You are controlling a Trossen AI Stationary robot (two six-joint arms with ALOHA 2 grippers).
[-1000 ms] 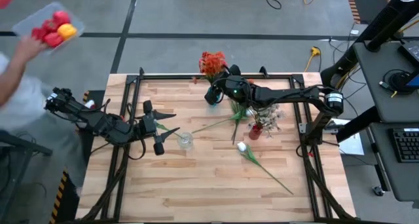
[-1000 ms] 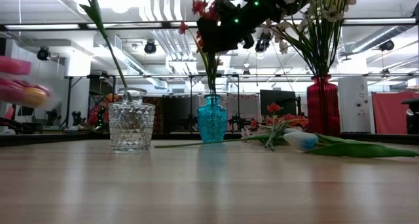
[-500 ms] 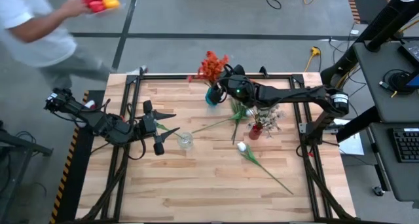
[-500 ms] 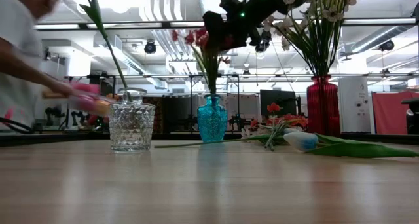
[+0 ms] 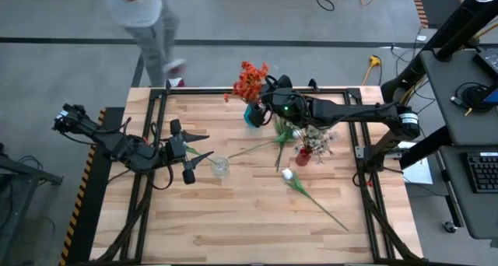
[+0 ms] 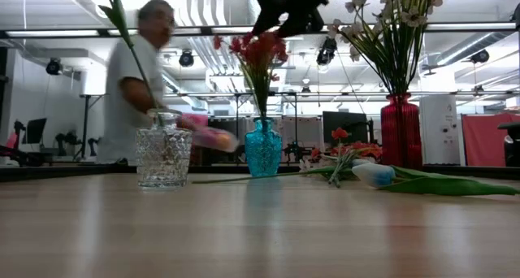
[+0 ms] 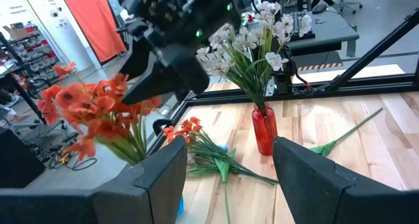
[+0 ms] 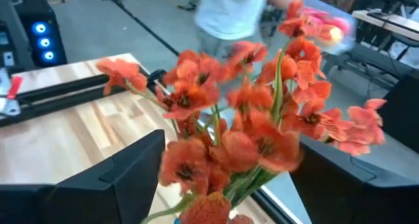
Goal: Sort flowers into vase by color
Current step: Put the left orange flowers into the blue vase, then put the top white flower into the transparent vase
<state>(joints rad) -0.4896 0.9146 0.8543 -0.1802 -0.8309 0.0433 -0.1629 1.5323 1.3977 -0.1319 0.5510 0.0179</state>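
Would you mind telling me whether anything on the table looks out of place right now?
Yes: a white tulip and an orange-red spray lie flat on the table beside the red vase, not in any vase.

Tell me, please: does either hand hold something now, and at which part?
Nothing is held. The right hand is open just above the orange-red flowers standing in the blue vase. The left hand is open near the clear vase.

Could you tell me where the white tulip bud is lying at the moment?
In the high view, the white tulip bud lies flat on the table's right half, just in front of the red vase, its green stem trailing toward the front-right corner.
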